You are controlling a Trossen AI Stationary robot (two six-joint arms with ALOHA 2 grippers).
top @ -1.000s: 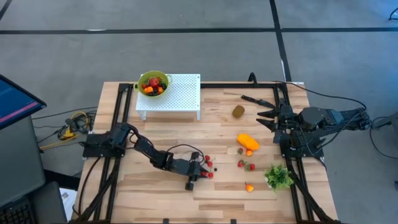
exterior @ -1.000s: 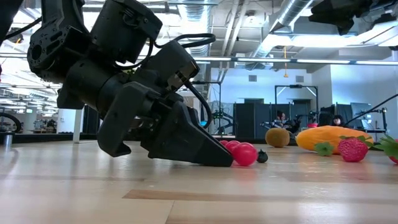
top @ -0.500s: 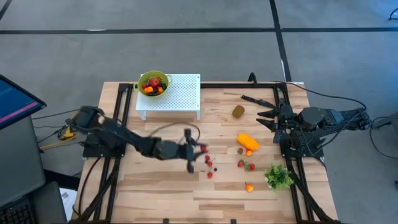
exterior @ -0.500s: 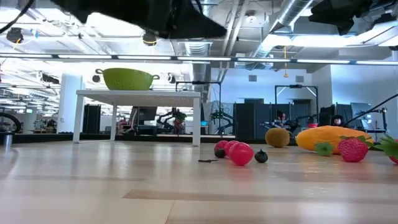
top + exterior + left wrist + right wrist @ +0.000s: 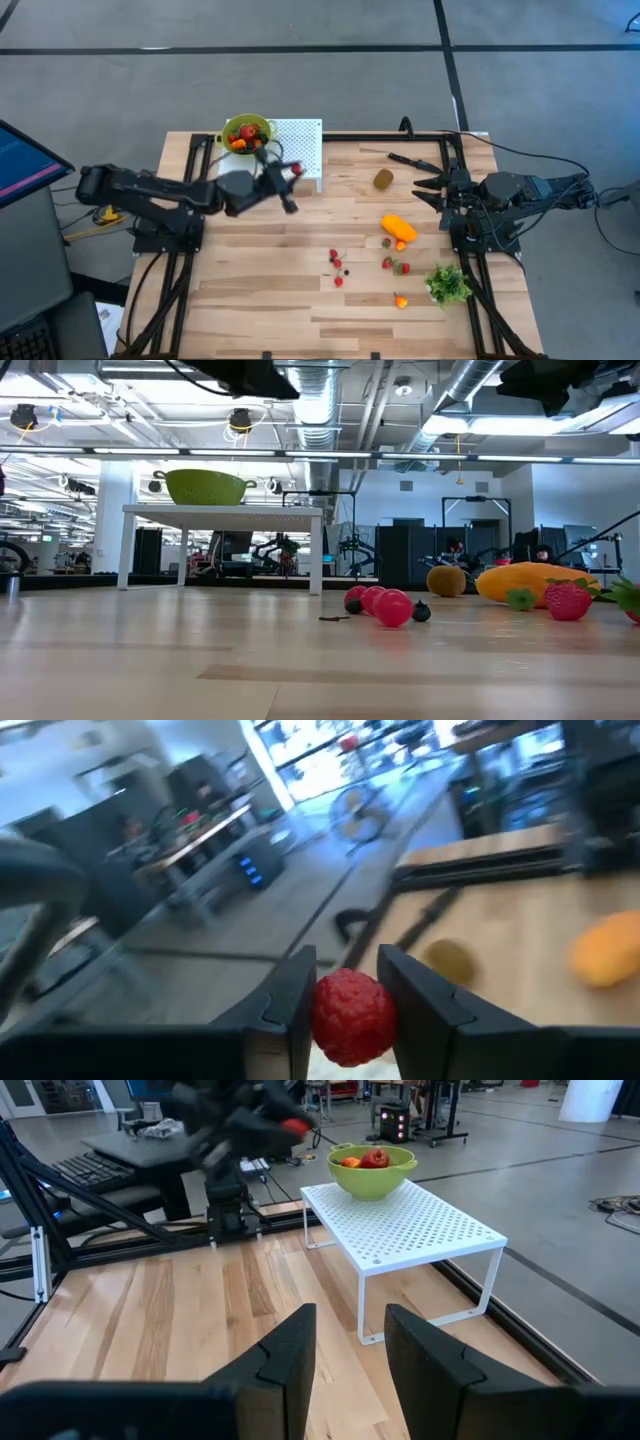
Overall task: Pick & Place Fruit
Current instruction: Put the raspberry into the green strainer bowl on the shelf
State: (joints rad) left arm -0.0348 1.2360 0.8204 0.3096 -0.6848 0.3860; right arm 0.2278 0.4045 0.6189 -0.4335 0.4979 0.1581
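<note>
My left gripper (image 5: 290, 176) hangs high over the near edge of the white perforated stand (image 5: 300, 140), shut on a red berry (image 5: 352, 1015). The green bowl (image 5: 247, 133) with fruit in it stands on the stand's far left corner. On the table lie a cluster of small red and dark berries (image 5: 336, 264), strawberries (image 5: 394, 264), an elongated orange fruit (image 5: 398, 227) and a kiwi (image 5: 384, 179). My right gripper (image 5: 428, 188) waits at the right edge, open, with nothing between its fingers (image 5: 290, 1350). My left gripper pinches the red berry by two opposite sides (image 5: 322, 1012) between its two fingers. The fingers lie about level, pointing toward the table's right side. The berry is lifted clear, well above the table, and fills the gap between the fingertips.
A black knife (image 5: 412, 160) lies at the far right and a green leafy bunch (image 5: 448, 283) at the near right. One more small orange and red piece (image 5: 400, 300) lies by the bunch. Bare wood spreads over the near left part of the table (image 5: 250, 310).
My left gripper has risen from the berry cluster on the table with one red berry between its fingers. It has swung toward the far edge and the stand and tipped from pointing down to level. The other berries stay on the table.
</note>
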